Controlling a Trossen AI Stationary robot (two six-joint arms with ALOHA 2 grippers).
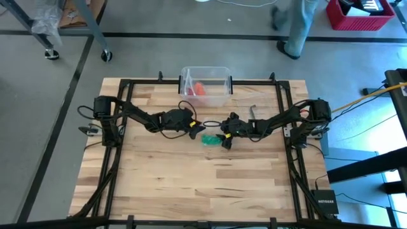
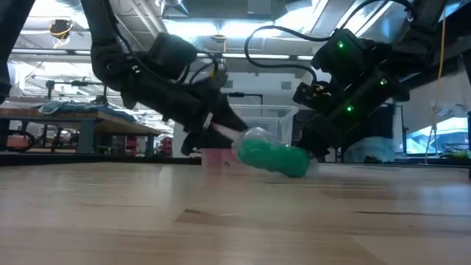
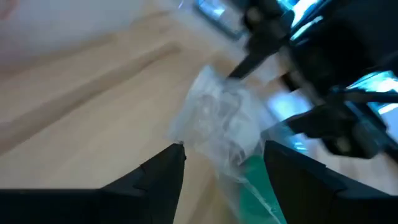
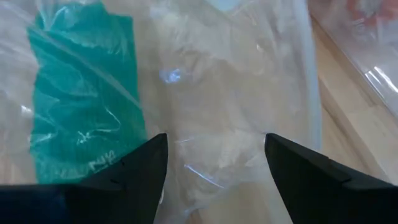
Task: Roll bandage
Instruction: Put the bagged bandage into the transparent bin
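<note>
The green bandage (image 1: 210,138) lies rolled up inside a thin clear wrapper (image 4: 230,81) on the wooden table's middle, between my two grippers. In the low view the bandage (image 2: 276,158) rests on the tabletop with its wrapper's empty end sticking up toward my left arm. My left gripper (image 3: 224,149) is open, its fingers on either side of that empty wrapper end (image 3: 217,118), with the green bandage (image 3: 256,186) just beside one finger. My right gripper (image 4: 216,140) is open over the clear wrapper, the bandage (image 4: 81,106) off to one side of its fingers. My left gripper has the wrapper's crumpled clear end (image 3: 211,134) between its open fingers; I cannot tell whether a finger touches it. My right gripper slants down over the flat clear part of the wrapper (image 4: 217,155); I cannot tell whether its fingers touch it.
A clear plastic box (image 1: 205,86) with something red inside stands at the table's far edge. A small grey thing (image 1: 253,112) lies just beyond my right arm. A black frame (image 1: 285,108) borders the table. A person (image 1: 299,25) walks on the floor beyond.
</note>
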